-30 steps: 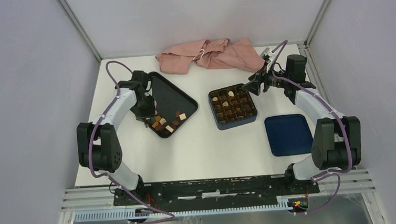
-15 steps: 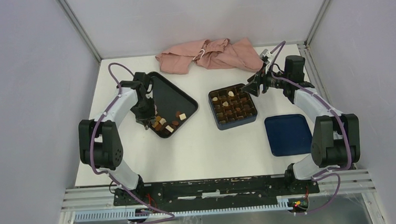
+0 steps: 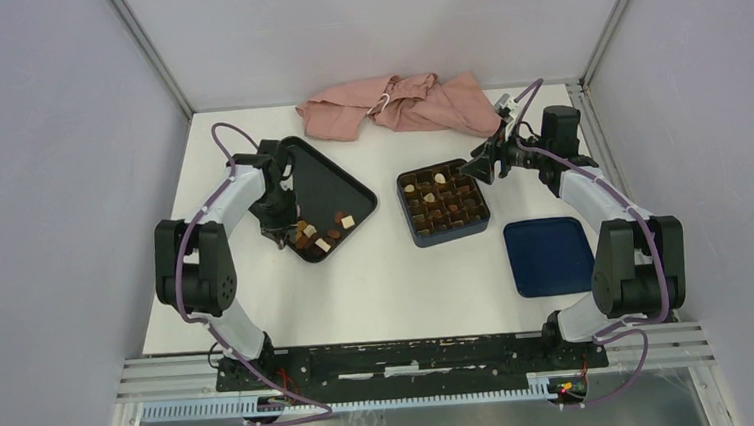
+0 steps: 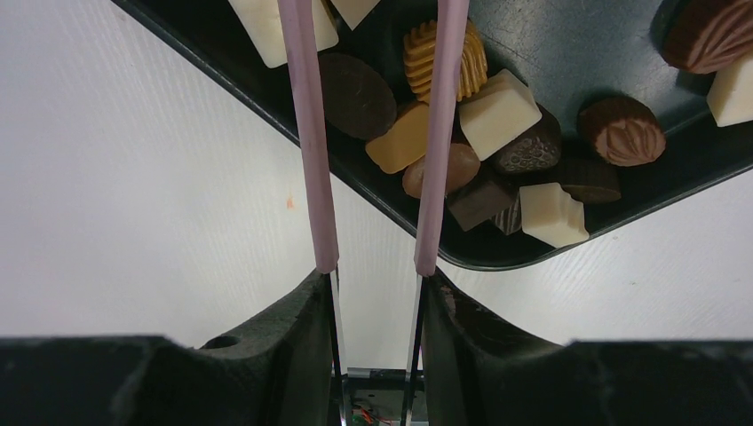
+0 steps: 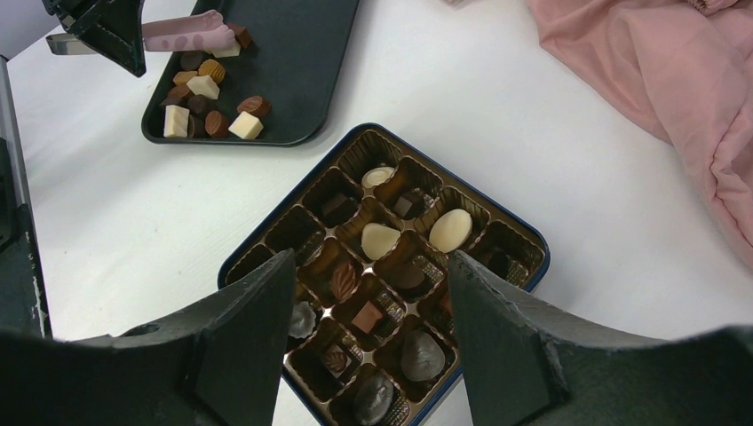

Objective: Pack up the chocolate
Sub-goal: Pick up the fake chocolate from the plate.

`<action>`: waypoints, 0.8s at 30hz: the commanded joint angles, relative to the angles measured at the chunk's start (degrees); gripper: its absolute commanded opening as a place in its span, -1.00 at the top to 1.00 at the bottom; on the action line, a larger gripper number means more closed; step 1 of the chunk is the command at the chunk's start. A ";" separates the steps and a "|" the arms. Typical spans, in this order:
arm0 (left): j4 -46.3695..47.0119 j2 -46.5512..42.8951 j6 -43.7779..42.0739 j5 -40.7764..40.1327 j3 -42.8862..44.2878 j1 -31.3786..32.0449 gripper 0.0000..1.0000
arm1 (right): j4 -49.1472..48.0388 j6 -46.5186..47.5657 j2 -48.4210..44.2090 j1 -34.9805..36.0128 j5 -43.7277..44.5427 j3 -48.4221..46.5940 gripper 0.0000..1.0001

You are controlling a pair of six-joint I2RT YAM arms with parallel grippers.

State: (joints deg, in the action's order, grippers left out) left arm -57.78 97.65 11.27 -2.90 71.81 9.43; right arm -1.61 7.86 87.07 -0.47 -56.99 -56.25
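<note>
left fingers (image 4: 306,133) narrowly parted, holding pink-tipped tongs | chocolate (image 4: 404,140) heap straight ahead between them, near corner of tray (image 4: 550,35) | right fingers (image 5: 249,346) spread over box (image 5: 291,229), well apart

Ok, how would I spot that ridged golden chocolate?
Find the black tray on the left of the table; loose chocolates are heaped in its near corner. In that heap, the ridged golden chocolate is the only caramel-coloured piece with parallel ribs; its neighbours are smooth or darker.

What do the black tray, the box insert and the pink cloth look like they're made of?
Black tray: probably plastic or coated metal, smooth satin; faint sheen. Box insert: likely thin moulded plastic, glossy; bright glints on cell walls. Pink cloth: soft matte fabric; folds, wrinkles.
</note>
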 commanded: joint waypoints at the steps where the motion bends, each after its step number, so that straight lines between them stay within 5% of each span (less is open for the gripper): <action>1: -0.40 1.54 -2.24 0.53 0.34 -0.20 0.15 | -0.94 0.92 -0.13 0.13 -1.54 -2.02 -0.37; 24: -0.24 2.43 -2.65 5.34 1.49 -0.20 0.32 | -0.76 1.11 0.36 0.15 -1.81 -2.20 -0.36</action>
State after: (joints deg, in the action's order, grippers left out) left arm -57.78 99.83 11.25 1.08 71.81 9.43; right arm -1.61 8.01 87.09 -0.47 -57.01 -56.25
